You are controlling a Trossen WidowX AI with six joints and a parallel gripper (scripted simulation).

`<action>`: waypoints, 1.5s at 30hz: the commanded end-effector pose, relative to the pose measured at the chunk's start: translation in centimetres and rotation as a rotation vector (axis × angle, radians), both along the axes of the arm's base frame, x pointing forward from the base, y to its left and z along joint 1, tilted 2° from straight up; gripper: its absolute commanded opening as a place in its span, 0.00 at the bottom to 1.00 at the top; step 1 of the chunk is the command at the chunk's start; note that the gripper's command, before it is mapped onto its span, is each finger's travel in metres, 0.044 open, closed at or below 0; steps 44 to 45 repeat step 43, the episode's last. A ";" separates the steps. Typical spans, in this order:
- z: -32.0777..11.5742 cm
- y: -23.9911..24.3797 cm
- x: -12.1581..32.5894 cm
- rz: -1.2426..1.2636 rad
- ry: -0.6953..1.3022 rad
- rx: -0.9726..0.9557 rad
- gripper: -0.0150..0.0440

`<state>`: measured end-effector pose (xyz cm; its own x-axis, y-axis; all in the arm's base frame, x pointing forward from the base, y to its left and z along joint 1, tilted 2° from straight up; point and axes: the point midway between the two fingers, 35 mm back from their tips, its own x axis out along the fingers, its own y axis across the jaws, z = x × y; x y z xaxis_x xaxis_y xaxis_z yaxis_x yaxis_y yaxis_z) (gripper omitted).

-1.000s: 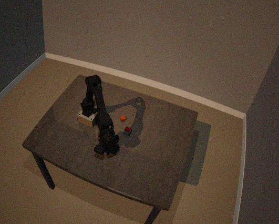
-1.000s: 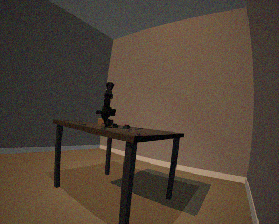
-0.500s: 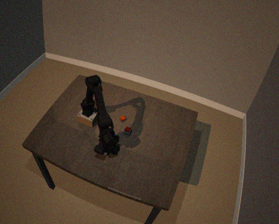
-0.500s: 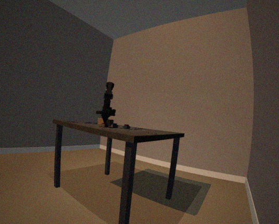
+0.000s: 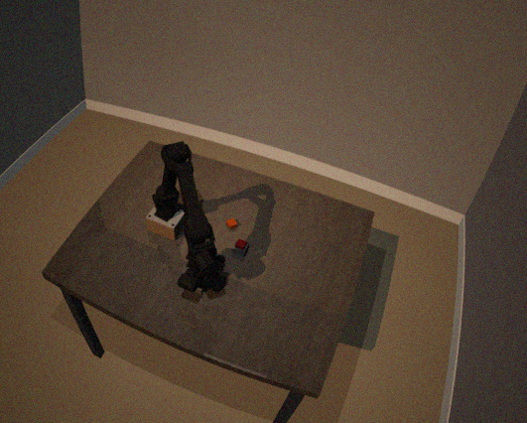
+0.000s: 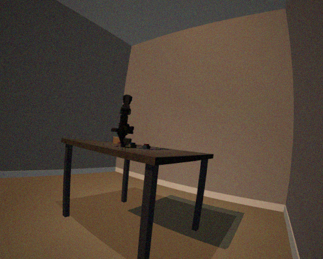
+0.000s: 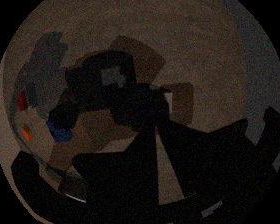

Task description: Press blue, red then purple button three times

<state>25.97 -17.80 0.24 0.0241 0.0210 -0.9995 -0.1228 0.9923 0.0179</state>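
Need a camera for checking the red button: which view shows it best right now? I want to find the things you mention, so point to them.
Top. There the red button (image 5: 241,243) (image 6: 146,145) (image 7: 22,101) stands out from above, beside the arm's shadow. Exterior shows it small, side-on, as a dim reddish cap on a dark housing. Wrist catches it only near the left rim, dark and distorted.

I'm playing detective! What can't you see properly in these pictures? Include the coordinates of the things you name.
- Purple button: wrist view shows only a sliver (image 7: 156,130) by the tool (image 7: 153,121); dark fingers hide the rest.
- Blue button: in the top view, the arm (image 5: 195,209) hides it.
- Red button (image 6: 146,145): too small in the exterior view to tell if it's pressed.
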 end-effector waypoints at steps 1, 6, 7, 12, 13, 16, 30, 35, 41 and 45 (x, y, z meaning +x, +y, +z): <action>2.5 -0.1 -0.1 0.002 -0.001 -0.001 0.29; 2.9 -0.1 -0.1 0.002 0.000 0.000 0.29; 2.9 0.1 0.1 0.002 0.000 0.000 0.33; 4.0 5.9 3.3 0.002 -0.001 0.000 0.56; 4.3 7.4 3.8 0.002 -0.002 0.001 0.60; 5.1 11.8 5.1 0.002 -0.003 0.003 0.73; 8.8 32.7 1.7 0.002 -0.003 0.021 0.93; 10.1 38.9 -2.9 0.002 0.001 0.031 0.93; 10.5 40.4 -4.5 0.002 0.003 0.034 0.93; 10.5 40.4 -4.5 0.002 0.003 0.034 0.93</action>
